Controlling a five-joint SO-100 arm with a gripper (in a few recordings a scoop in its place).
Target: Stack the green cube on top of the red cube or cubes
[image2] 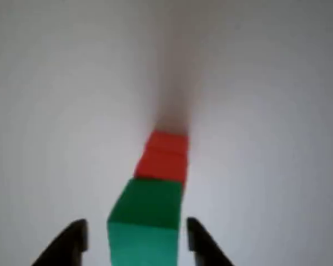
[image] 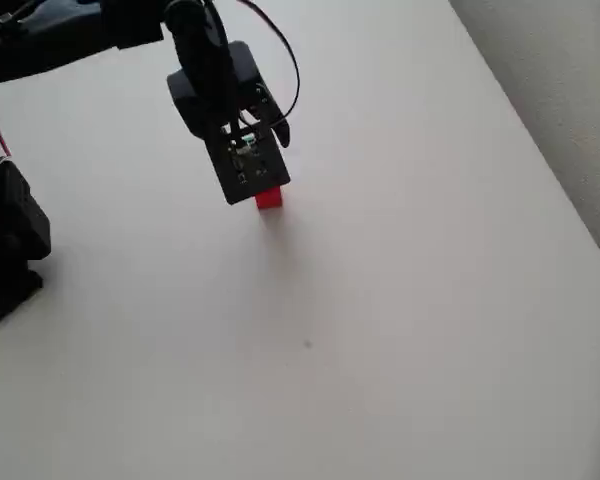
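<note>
our gripper (image2: 137, 241) shows in the wrist view as two black fingertips (image2: 72, 238) standing on either side of the green cube (image2: 147, 221), with a pale gap visible on both sides, so we read the jaws as parted and not touching the cube. the green cube appears to sit on top of the red block (image2: 164, 155), which rises from the white table (image2: 266, 111); from this steep angle we cannot tell how squarely the two are aligned, and the green one may sit slightly off to the left. in the overhead view the gripper (image: 248, 168) hangs right above the stack, with just a corner of the red block (image: 269, 198) peeking out below it. we judge the stacking nearly done, and the risk now is in the retreat: a fingertip brushing the green cube on a tilted or sideways lift could push it off, or tip the tall narrow red block.
</note>
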